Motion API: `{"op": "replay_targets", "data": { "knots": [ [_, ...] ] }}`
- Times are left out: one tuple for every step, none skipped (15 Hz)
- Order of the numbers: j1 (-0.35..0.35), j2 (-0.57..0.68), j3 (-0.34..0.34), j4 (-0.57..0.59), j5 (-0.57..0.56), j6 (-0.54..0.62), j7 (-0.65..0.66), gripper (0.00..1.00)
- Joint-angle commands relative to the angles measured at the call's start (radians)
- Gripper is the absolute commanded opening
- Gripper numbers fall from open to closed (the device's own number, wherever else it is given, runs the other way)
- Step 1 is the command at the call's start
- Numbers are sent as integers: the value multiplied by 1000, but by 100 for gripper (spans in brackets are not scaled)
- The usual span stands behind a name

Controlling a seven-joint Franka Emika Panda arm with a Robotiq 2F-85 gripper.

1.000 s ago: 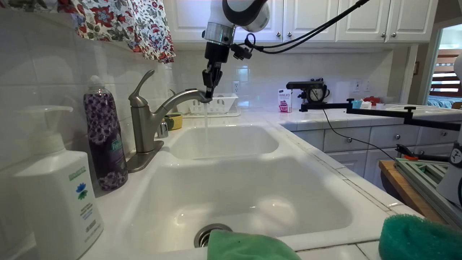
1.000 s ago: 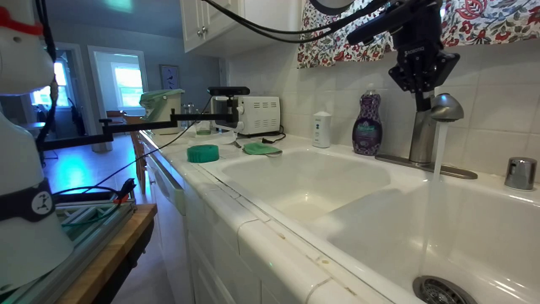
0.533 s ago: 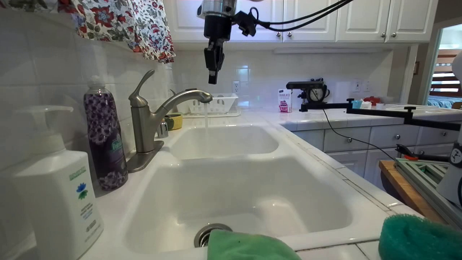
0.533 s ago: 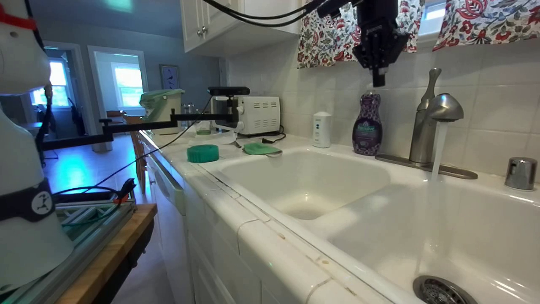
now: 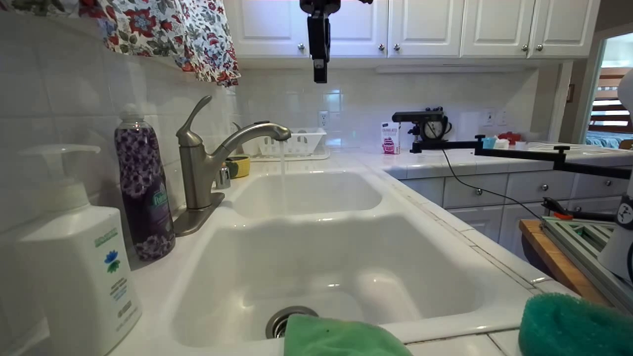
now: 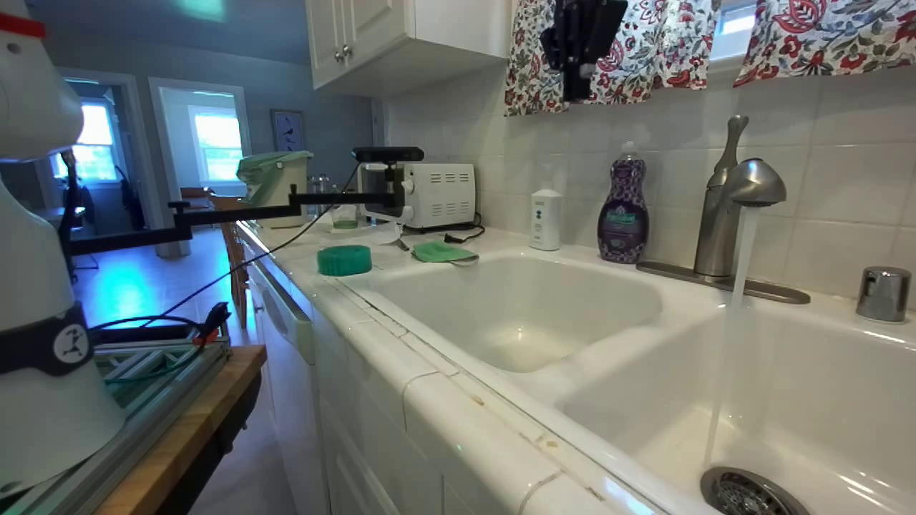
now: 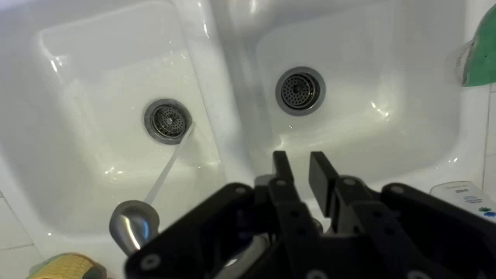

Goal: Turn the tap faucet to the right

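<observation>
While the end effector point(image 7: 299, 155) hangs empty, its jaws parted by a narrow gap, the faucet point(image 5: 202, 165) stands lower and off to its side, well apart. Water point(image 6: 744, 249) runs from the spout point(image 5: 257, 130) into the basin point(image 6: 823, 400) on that same side, which I judge to be the robot's right. So the turn looks done; the next move should call only for moving off without brushing the spout.
</observation>
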Motion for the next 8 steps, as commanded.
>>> {"op": "replay_targets", "data": {
  "knots": [
    [3, -58, 1, -52, 3, -19, 21, 52],
    [2, -67, 1, -58, 9, -23, 14, 60],
    [0, -80, 0, -69, 16, -29, 4, 67],
    [0, -90, 0, -78, 12, -32, 3, 73],
    [0, -103, 0, -92, 14, -31, 0, 82],
    [0, -116, 0, -105, 13, -27, 3, 88],
    [2, -128, 1, -118, 8, -21, 11, 97],
    [3, -138, 2, -126, 9, -22, 22, 100]
  ]
}}
